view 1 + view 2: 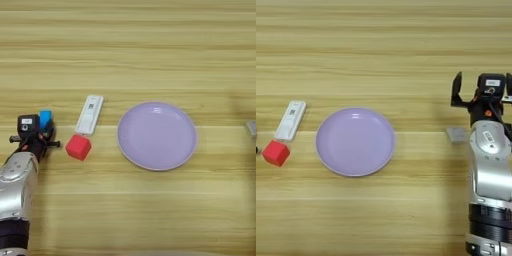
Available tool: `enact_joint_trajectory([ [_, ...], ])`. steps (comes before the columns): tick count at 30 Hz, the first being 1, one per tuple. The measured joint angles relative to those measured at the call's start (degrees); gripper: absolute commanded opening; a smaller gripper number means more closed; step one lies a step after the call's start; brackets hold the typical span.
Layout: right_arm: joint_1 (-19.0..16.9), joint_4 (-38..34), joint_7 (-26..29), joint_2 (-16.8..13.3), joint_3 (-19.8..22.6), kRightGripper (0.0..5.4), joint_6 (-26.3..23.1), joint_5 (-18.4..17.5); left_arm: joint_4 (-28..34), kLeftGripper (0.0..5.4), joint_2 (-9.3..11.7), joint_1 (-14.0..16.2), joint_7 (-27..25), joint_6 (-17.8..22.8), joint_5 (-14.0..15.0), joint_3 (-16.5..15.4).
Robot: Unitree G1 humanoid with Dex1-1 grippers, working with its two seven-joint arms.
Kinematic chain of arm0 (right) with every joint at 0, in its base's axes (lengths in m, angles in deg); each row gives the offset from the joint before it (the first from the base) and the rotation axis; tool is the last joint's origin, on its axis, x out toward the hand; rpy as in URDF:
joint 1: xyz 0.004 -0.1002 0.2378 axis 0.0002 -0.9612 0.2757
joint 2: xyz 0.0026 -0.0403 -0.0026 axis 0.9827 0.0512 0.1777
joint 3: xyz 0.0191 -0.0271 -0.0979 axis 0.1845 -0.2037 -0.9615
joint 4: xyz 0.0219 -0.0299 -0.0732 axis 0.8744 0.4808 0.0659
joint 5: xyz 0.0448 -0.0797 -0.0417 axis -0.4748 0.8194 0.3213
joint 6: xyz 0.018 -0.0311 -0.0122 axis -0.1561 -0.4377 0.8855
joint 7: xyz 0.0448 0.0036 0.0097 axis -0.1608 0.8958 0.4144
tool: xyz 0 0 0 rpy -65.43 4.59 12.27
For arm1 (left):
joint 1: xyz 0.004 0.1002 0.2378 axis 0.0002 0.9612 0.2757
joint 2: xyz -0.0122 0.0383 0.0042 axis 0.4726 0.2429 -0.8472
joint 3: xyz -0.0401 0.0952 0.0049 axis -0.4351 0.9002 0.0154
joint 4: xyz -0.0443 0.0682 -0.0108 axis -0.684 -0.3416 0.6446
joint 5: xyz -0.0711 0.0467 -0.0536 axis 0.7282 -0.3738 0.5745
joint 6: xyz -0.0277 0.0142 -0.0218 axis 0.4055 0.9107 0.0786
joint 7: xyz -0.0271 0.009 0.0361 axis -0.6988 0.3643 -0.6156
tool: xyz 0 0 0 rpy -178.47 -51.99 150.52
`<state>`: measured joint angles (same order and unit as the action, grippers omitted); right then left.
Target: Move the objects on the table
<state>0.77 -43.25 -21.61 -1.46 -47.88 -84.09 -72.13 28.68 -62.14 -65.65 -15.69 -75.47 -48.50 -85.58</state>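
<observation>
Left gripper (44, 131) near the table's (150, 55) left edge, fingers pinching the blue bar (45, 118); grasp step apparently complete. Red cube (78, 147) lies just beside it, toward the lilac plate (157, 135) at mid-table. Right gripper (483, 90) spread, idle near the right edge. Next: let go of the bar.

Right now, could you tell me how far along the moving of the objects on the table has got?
Nothing looks finished: the lilac plate is bare. In hand: the left gripper sits at the blue bar, though a grip isn't clear. Left: the red cube and white device lie on the table. The right gripper waits open.
</observation>
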Motion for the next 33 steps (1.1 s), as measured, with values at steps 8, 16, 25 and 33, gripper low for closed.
enact_joint_trajectory([
  [8, 0.0, 0.4, 0.0, 0.0, 0.0, 5.40, 0.0, 0.0, 0.6, 1.92, 0.0, 1.4, -2.1, 1.2, -0.2, 3.6],
  [16, 0.0, 0.9, 0.0, 0.0, -0.1, 5.40, 0.0, 0.0, 1.6, 2.60, -0.2, 2.4, -3.1, 0.3, 0.2, 4.2],
  [25, 0.0, 1.4, 0.0, 0.0, -0.3, 5.40, 0.0, 0.1, 1.9, 3.36, -0.2, 2.7, -2.6, 0.4, 0.2, 3.8],
  [33, 0.0, 1.9, 0.0, 0.0, -0.9, 5.40, 0.0, 0.3, 1.9, 4.22, -0.8, 2.7, -1.0, -3.6, 0.6, 1.4],
])
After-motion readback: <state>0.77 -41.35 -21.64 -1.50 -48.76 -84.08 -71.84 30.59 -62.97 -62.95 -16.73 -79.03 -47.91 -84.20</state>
